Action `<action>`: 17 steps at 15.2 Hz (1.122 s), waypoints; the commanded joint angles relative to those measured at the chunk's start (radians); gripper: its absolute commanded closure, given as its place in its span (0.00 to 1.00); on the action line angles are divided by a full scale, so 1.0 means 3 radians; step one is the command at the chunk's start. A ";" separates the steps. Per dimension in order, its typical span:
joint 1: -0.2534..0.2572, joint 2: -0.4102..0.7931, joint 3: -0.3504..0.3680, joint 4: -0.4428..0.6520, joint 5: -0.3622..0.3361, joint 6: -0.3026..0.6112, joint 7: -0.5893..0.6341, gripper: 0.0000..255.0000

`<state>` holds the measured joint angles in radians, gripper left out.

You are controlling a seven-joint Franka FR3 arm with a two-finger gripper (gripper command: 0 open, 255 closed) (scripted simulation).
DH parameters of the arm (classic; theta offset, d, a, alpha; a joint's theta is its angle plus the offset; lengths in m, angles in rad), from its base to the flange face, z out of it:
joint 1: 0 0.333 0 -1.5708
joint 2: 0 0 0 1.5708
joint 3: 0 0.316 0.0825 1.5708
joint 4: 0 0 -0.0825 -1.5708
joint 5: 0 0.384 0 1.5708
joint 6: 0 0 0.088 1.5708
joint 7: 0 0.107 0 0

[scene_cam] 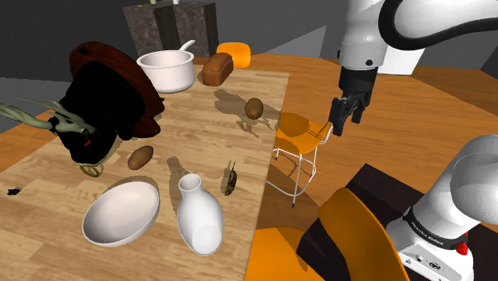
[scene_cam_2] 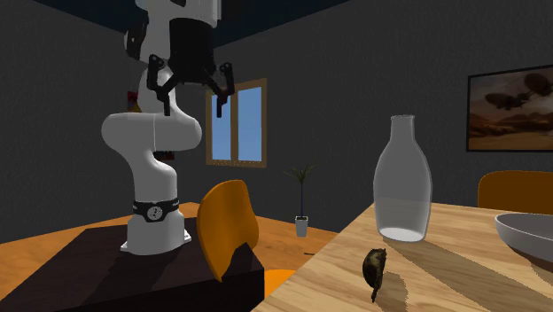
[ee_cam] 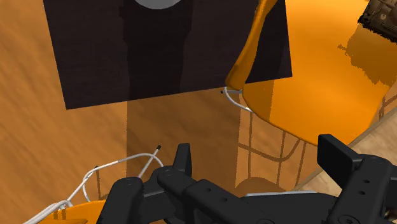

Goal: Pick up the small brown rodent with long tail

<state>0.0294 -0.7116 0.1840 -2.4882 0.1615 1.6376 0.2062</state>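
Dark grey walls and a wooden floor frame the room, with a window (scene_cam_2: 241, 124) left of centre in the second exterior view. On the pale wooden table (scene_cam: 48, 191) the small brown rodent (scene_cam: 231, 180) lies lower middle of the shoulder view, near a white vase (scene_cam: 199, 219). My gripper (scene_cam: 345, 126) hangs released above an orange chair (scene_cam: 297, 132), right of the table.

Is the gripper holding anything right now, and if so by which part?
Nothing. The gripper has its jaws apart and empty, in the air beside the table; the small brown rodent lies untouched on it near the white vase.
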 commanded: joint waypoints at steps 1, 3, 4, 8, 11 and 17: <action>0.0005 0.0127 0.0137 -0.0053 0.0077 0.0258 0.0181 0.00; 0.0007 0.0278 0.0283 -0.0067 0.0142 0.0494 0.0367 0.00; 0.0005 0.0363 0.0356 -0.0065 0.0167 0.0613 0.0460 0.00; -0.0028 0.0756 0.0646 -0.0002 0.0206 0.1082 0.0850 0.00; -0.0078 0.1102 0.0857 0.0102 0.0149 0.1418 0.1172 0.00; -0.0227 0.1907 0.1236 0.0452 -0.0276 0.1990 0.1957 0.00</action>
<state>-0.0346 -0.1797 0.5338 -2.3633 0.1050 2.1995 0.7430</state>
